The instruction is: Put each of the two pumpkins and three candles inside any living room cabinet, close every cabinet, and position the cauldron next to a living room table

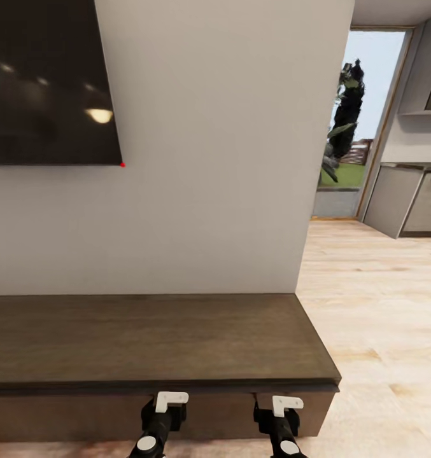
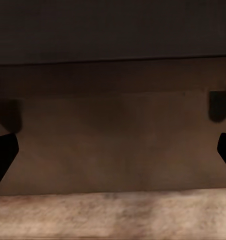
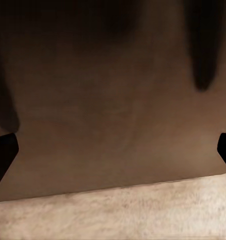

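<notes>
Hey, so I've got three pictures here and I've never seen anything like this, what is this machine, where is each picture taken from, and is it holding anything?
These are simulator renders from a wheeled robot with two arms. The big picture comes from a camera on its head, looking down over the left gripper and right gripper, close in front of a long, low, dark brown cabinet. Nothing lies on the part of the cabinet top in view. Above it hangs a black TV; to the right, light wood floor leads toward a doorway.

The other two pictures come from cameras near each gripper, looking along its fingers. Each shows the cabinet's brown front close up, with the dark fingers at the edges, wide apart. Both grippers are open and hold nothing.
</notes>
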